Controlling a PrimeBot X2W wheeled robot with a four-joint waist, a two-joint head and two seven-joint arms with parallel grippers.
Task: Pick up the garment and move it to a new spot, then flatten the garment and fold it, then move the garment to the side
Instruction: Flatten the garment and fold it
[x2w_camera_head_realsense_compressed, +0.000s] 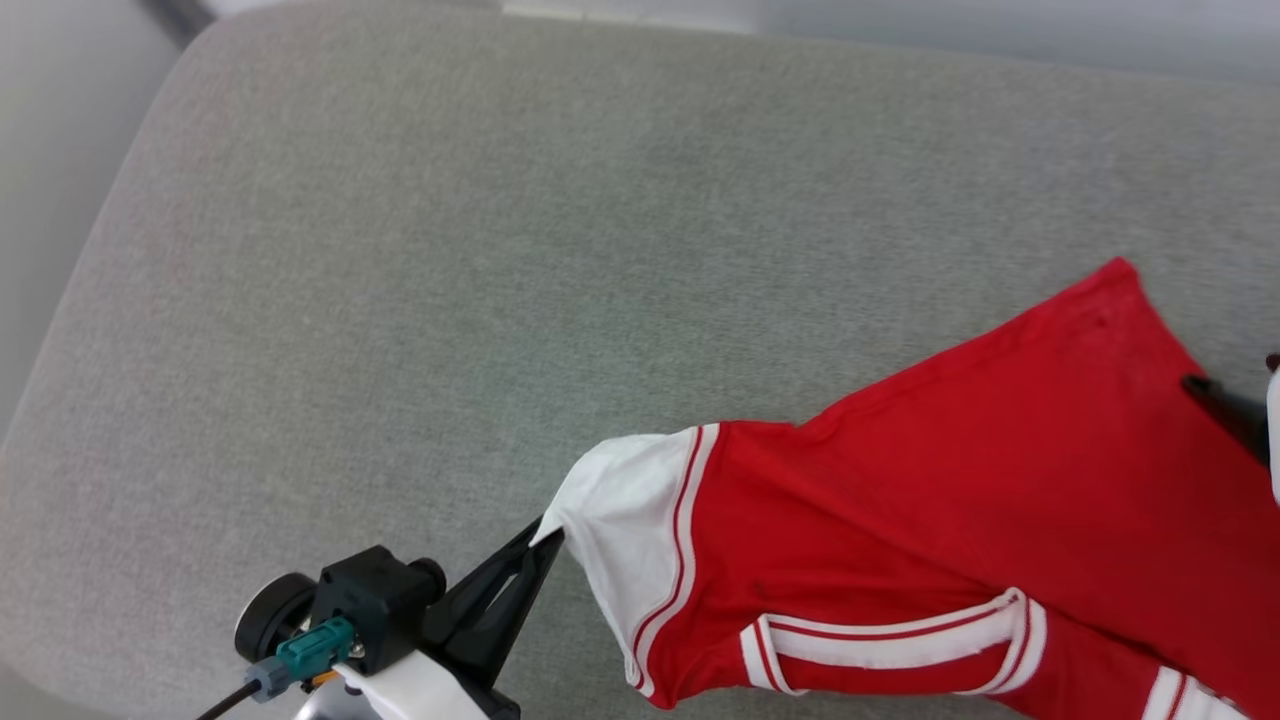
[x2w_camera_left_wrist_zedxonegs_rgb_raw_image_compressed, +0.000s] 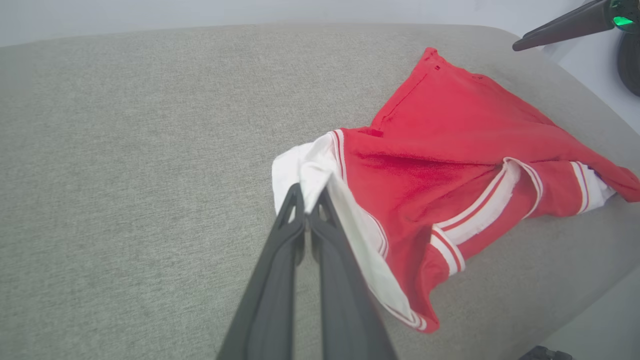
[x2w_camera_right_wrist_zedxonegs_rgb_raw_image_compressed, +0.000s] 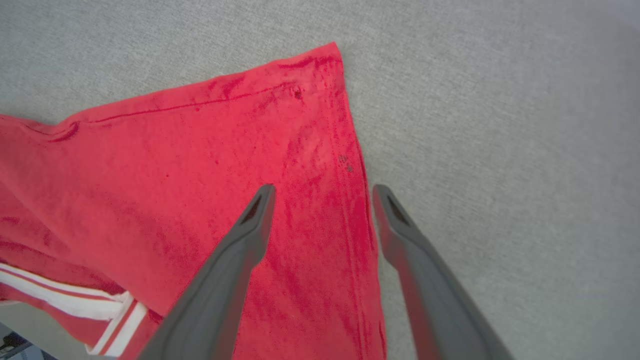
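While clamping the garment (x2w_camera_head_realsense_compressed: 900, 500) by its white sleeve (x2w_camera_head_realsense_compressed: 620, 520) in the shut left gripper (x2w_camera_left_wrist_zedxonegs_rgb_raw_image_compressed: 306, 212), pull toward 9 o'clock, low and slow | right gripper (x2w_camera_right_wrist_zedxonegs_rgb_raw_image_compressed: 322, 192): jaws wide over red corner (x2w_camera_right_wrist_zedxonegs_rgb_raw_image_compressed: 315, 90) | garment: 4 o'clock on cushion (x2w_camera_head_realsense_compressed: 450, 250)

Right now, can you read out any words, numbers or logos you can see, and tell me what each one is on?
No text can be read.
The shirt shows plain red cloth, white panels and stripes.
Tiny dark specks near its edge are too small to tell.
The grey cushion is plain.
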